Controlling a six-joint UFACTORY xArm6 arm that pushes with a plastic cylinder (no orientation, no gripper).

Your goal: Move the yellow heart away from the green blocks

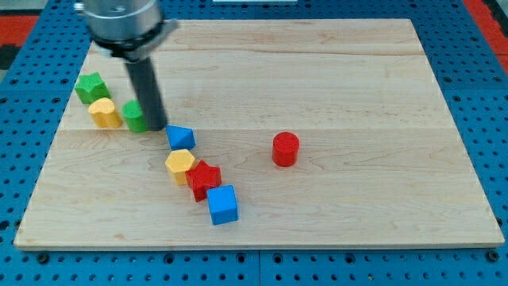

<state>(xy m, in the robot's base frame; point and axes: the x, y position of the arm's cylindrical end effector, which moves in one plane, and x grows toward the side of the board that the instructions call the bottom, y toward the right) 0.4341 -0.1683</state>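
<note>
The yellow heart lies near the board's left edge. A green star-shaped block sits just above and left of it. A second green block, round and partly hidden by the rod, sits right next to it on its right. My tip rests on the board just right of that round green block, about touching it, and well right of the yellow heart.
A blue triangle, a yellow hexagon, a red star and a blue cube form a chain down the middle. A red cylinder stands alone to the right. The wooden board lies on a blue pegboard.
</note>
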